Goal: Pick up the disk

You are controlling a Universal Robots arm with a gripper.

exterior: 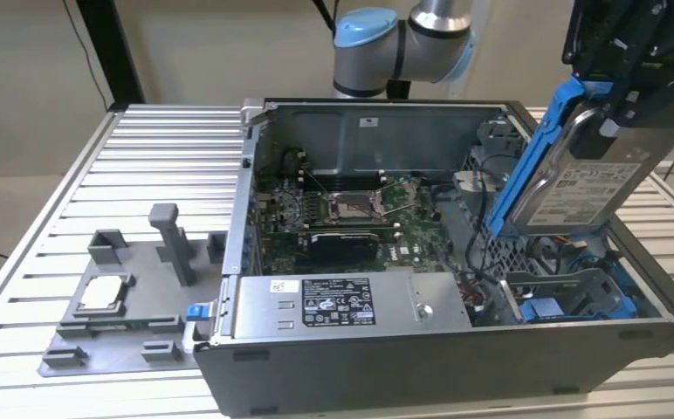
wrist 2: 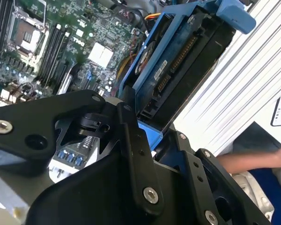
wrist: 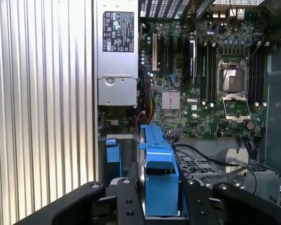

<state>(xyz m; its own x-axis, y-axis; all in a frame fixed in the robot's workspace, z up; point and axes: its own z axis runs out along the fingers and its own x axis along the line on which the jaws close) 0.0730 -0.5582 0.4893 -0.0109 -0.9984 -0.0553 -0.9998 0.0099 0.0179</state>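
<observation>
The disk (exterior: pixel 573 179), a silver hard drive with a white label in a blue carrier frame, hangs tilted above the open computer case's corner at the exterior view's right. My gripper (exterior: pixel 616 122) is shut on its upper end, holding it clear of the drive bay (exterior: pixel 560 305). In the first wrist view the blue carrier end of the disk (wrist: pixel 159 171) sits clamped between the black fingers of the gripper (wrist: pixel 160 199). The second wrist view looks along the disk's (wrist 2: pixel 178 61) connector edge, held over the case.
The open computer case (exterior: pixel 430 367) stands on a slatted metal table (exterior: pixel 139 166), with the motherboard (exterior: pixel 337 214) and a grey power-supply box (exterior: pixel 349 301) inside. A grey fixture plate (exterior: pixel 116 314) carrying a small silver chip (exterior: pixel 102 292) lies at the exterior view's left. A person's arm (wrist 2: pixel 257 159) is beside the table.
</observation>
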